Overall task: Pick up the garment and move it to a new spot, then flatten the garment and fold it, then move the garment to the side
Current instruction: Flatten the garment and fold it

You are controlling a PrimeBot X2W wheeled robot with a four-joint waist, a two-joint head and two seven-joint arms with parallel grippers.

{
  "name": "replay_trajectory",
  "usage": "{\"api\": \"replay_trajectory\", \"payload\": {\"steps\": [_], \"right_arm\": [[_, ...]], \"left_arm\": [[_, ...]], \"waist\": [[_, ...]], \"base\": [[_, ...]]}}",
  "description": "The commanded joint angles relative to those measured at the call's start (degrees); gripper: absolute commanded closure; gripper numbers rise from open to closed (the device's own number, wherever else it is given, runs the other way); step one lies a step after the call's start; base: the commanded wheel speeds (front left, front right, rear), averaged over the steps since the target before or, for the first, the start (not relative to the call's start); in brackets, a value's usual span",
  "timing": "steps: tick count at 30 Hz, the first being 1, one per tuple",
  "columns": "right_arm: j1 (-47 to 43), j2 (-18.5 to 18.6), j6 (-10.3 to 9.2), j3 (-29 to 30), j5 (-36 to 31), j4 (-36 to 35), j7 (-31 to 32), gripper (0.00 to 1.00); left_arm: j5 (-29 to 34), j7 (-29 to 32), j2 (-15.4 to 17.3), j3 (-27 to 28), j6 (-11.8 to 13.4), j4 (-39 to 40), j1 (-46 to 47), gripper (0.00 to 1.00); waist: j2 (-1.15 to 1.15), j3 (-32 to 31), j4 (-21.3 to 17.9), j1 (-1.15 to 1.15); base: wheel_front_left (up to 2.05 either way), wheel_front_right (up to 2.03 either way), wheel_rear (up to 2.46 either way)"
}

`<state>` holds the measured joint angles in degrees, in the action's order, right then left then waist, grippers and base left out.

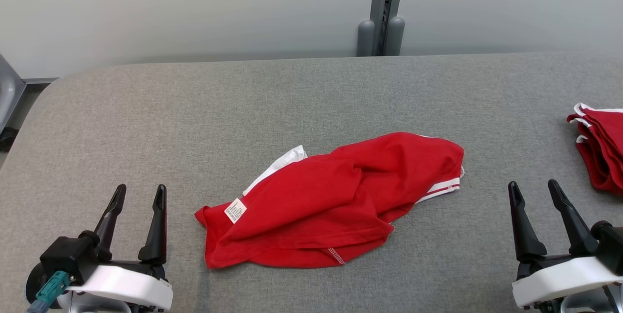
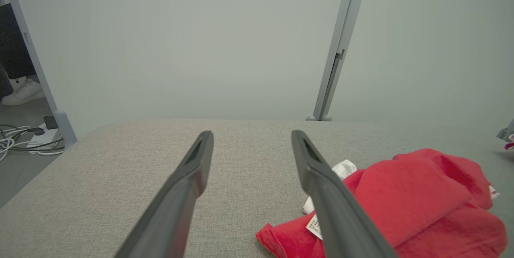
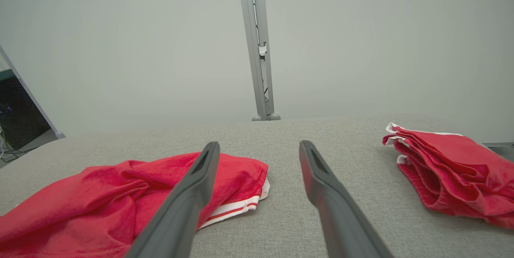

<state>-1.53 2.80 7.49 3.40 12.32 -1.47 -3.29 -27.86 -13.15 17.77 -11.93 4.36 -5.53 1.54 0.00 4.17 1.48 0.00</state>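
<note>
The garment [image 1: 336,201] is red with white trim and a white care label. It lies crumpled in the middle of the grey table [image 1: 311,99]. My left gripper [image 1: 138,192] stands open at the lower left, well clear of the cloth. At the lower right my right gripper [image 1: 535,187] is open too, with nothing between its fingers. In the left wrist view the garment [image 2: 417,206] lies to the right of the open left gripper [image 2: 252,135]. In the right wrist view the garment [image 3: 120,198] lies to the left, partly behind one finger of the right gripper [image 3: 259,146].
A pile of folded red garments [image 1: 601,150] sits at the table's right edge, also seen in the right wrist view as a red pile [image 3: 449,169]. A grey post [image 1: 384,9] stands behind the table against the pale wall. Cables and a shoe lie on the floor at far left [image 2: 24,129].
</note>
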Motion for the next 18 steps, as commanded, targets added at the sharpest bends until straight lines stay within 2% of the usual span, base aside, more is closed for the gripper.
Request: {"api": "replay_trajectory", "payload": {"steps": [1,13,18], "right_arm": [[-0.4,0.3,0.01,0.2,-0.2,-0.3,0.2,0.0],[0.4,0.3,0.01,1.1,0.3,0.6,-0.3,0.0],[4.0,0.8,0.01,3.1,-0.5,4.2,-0.2,0.0]], "left_arm": [[-0.4,0.0,0.4,0.0,0.1,0.3,-0.1,0.0],[0.5,0.4,0.6,-0.7,1.0,1.4,1.0,0.0],[0.8,0.7,0.1,-1.5,1.0,2.2,2.6,0.0]], "waist": [[0.0,0.0,0.0,0.0],[0.0,1.0,1.0,0.0],[0.0,3.3,2.9,0.0]], "base": [[0.0,0.0,0.0],[0.0,0.0,0.0],[0.0,0.0,0.0]]}}
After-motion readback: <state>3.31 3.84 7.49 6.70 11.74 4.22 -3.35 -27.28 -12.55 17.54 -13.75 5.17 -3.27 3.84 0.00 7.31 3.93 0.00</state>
